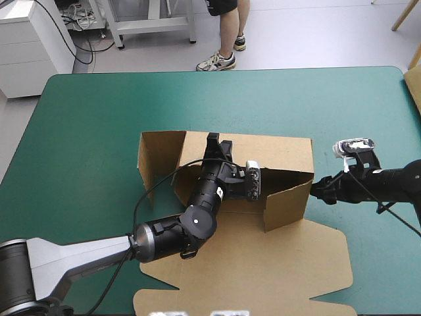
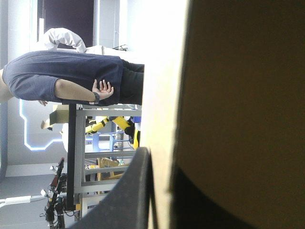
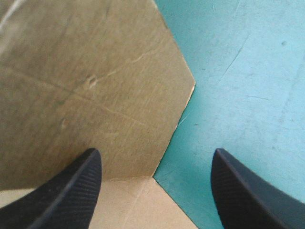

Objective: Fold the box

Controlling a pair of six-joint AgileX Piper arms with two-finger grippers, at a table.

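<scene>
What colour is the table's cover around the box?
Teal-green and plain: the table cover shows best in the high view, around the box.

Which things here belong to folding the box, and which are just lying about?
Job: brown cardboard box; left gripper, fingers shut on its far wall; right gripper, fingers open at its right wall.
Lying about: pale tan edge beyond the teal-green table's right side.

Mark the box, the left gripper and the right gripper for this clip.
box (image 1: 283,155): high view, on its raised far wall.
left gripper (image 1: 218,139): high view, between its fingertips at that wall's top edge.
right gripper (image 3: 156,153): right wrist view, midway between its open fingers.
</scene>
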